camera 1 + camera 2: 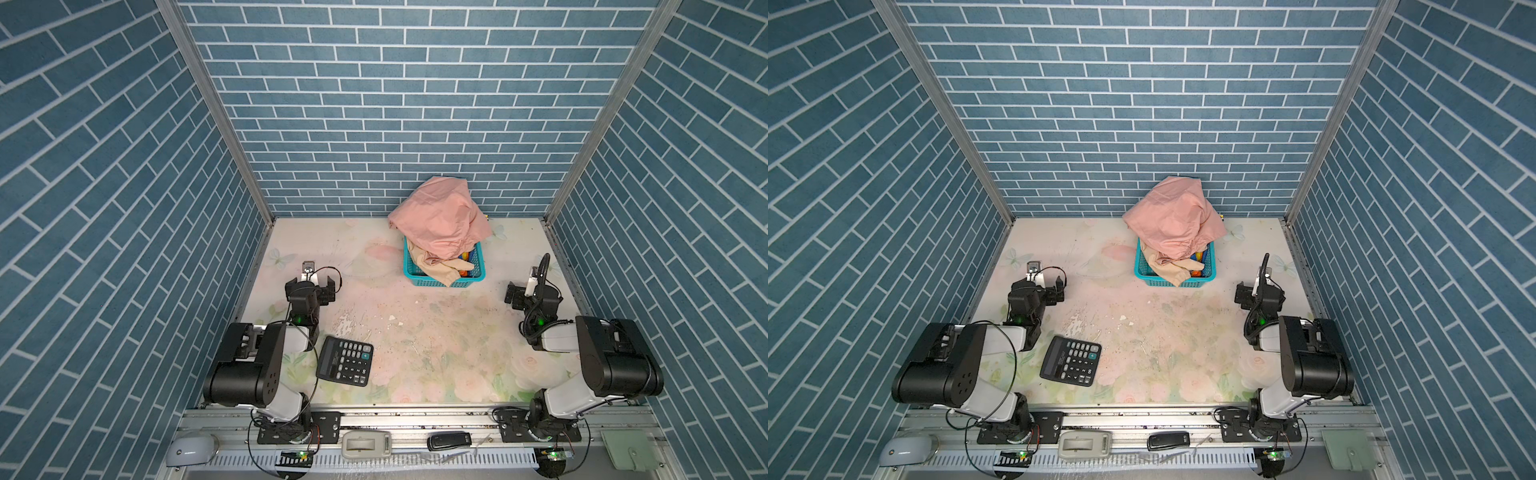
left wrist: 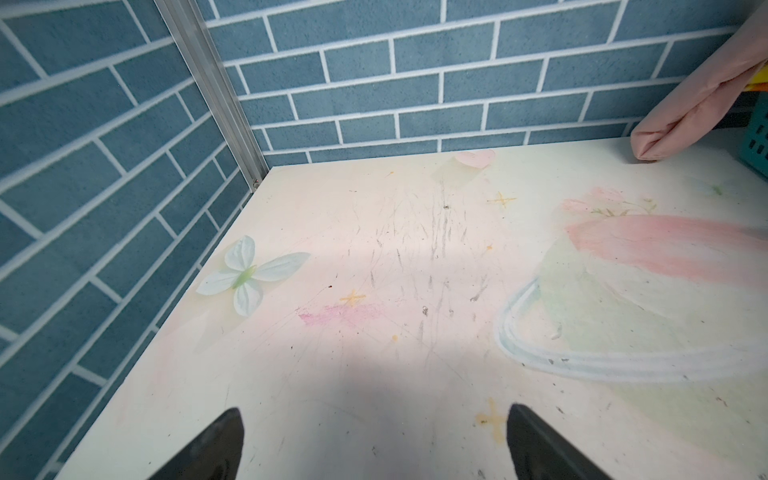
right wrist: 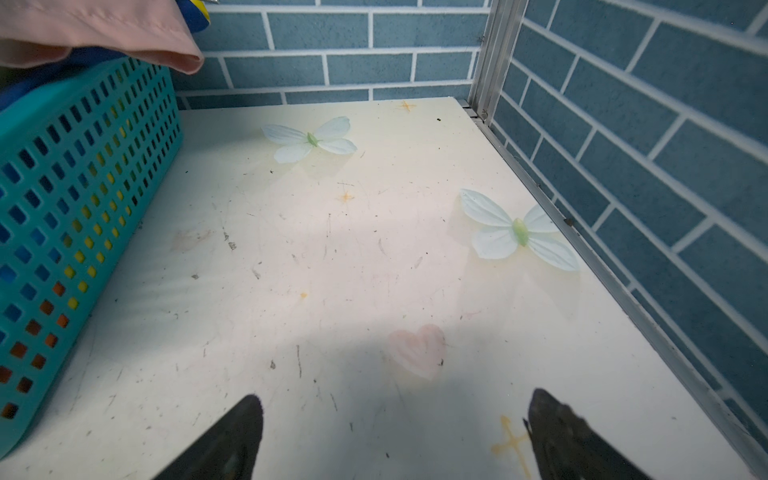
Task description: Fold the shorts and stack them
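The salmon-pink shorts (image 1: 438, 220) (image 1: 1173, 218) lie heaped over a teal mesh basket (image 1: 444, 283) (image 1: 1177, 283) at the back of the table. Beige shorts (image 1: 432, 266) (image 1: 1167, 266) hang over its front rim. A strip of the rainbow-striped shorts (image 1: 467, 257) (image 1: 1200, 255) shows inside. My left gripper (image 1: 311, 286) (image 1: 1040, 289) (image 2: 374, 415) stands open and empty over bare table, left of the basket. My right gripper (image 1: 530, 293) (image 1: 1258, 295) (image 3: 397, 399) is open and empty to the basket's right. The wrist views catch the pink shorts (image 2: 698, 108) (image 3: 104, 29) and the basket (image 3: 83, 187).
A black calculator (image 1: 345, 360) (image 1: 1071, 360) lies on the table front left, beside the left arm. Blue brick walls close in the back and both sides. Small items sit on the metal rail (image 1: 415, 424) along the front edge.
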